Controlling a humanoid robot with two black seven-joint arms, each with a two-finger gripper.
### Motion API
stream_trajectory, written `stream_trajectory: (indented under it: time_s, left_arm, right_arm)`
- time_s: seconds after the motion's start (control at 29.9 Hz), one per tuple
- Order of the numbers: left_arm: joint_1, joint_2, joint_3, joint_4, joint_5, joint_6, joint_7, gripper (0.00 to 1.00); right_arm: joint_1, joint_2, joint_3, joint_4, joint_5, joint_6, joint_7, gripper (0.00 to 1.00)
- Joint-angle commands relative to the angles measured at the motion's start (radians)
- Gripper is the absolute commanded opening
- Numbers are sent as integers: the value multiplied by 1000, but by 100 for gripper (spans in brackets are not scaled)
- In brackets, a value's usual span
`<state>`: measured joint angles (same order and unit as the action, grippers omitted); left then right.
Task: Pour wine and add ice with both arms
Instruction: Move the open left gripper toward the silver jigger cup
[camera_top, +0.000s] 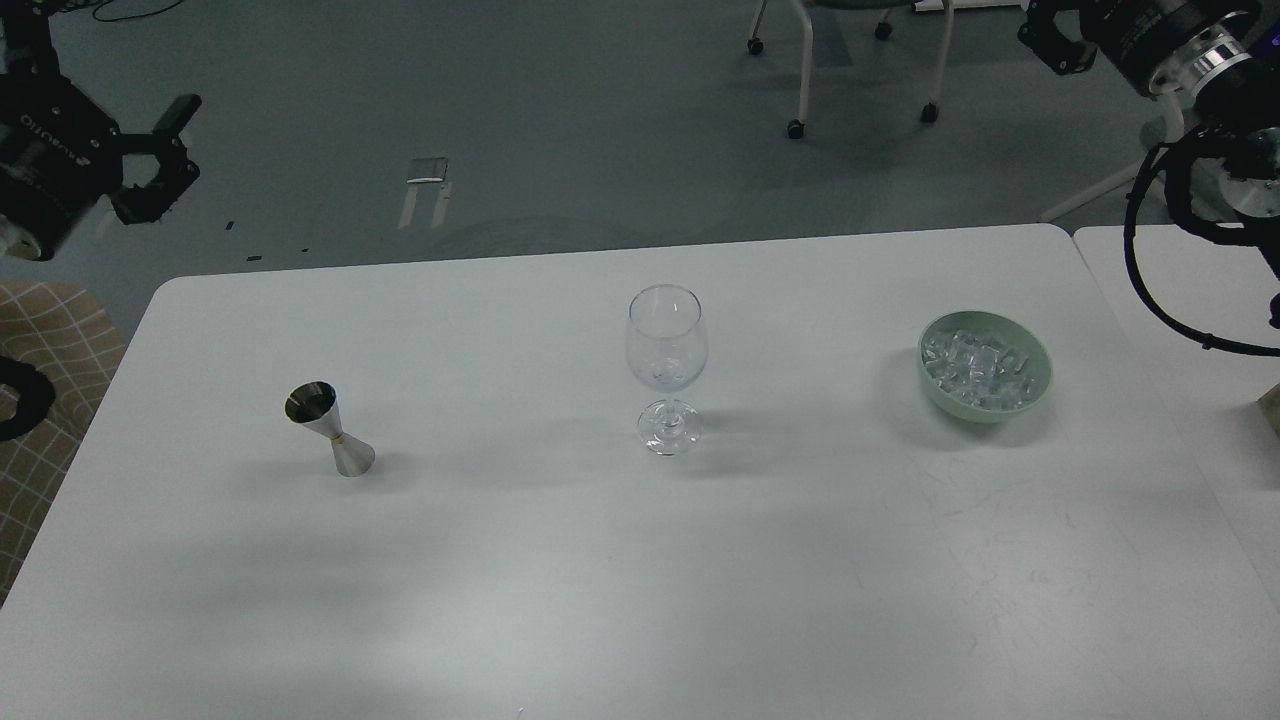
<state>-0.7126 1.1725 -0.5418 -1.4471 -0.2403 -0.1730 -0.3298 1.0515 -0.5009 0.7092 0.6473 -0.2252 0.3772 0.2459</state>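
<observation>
Counter (560, 600), white, bare across the near half. Steel double-cone jigger (329, 428) upright toward the left side, leaning slightly in this view; whether it holds any wine cannot be told. Clear stemmed wine glass (667, 368) upright at centre, well apart from the jigger, with no liquid visible in it. Pale green bowl (1035, 385) on the right, near the counter's far right corner, holding the ice (978, 368) as a heap of small clear cubes. A second white counter (1190, 290) butts against the right edge.

Left arm (45, 150) raised off the counter at top left, beyond its far left corner, over the floor. Left tool (165, 150) points right, fingers spread wide, holding nothing. Right arm (1190, 60) raised high at top right, black cable looping below it. Right tool (1055, 40) sits at the frame's top edge, dark and cropped; cannot tell its state. Grey floor (560, 120) beyond, with a wheeled chair base (860, 70) at top centre.
</observation>
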Motion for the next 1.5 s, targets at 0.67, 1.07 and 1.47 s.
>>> stream_trajectory:
  time_s: [0.67, 1.07, 1.47]
  left_arm:
    - [554, 107, 0, -101, -376, -275, -159, 100]
    - [706, 33, 5, -99, -376, -316, -159, 100]
    - [706, -146, 3, -44, -384, -298, -159, 99]
  right_arm:
    - [-36, -16, -2, -9, -2, -11, -11, 100]
    - [-53, -13, -2, -9, -3, -12, -14, 100]
    - [-71, -18, -2, -8, -3, -12, -34, 100]
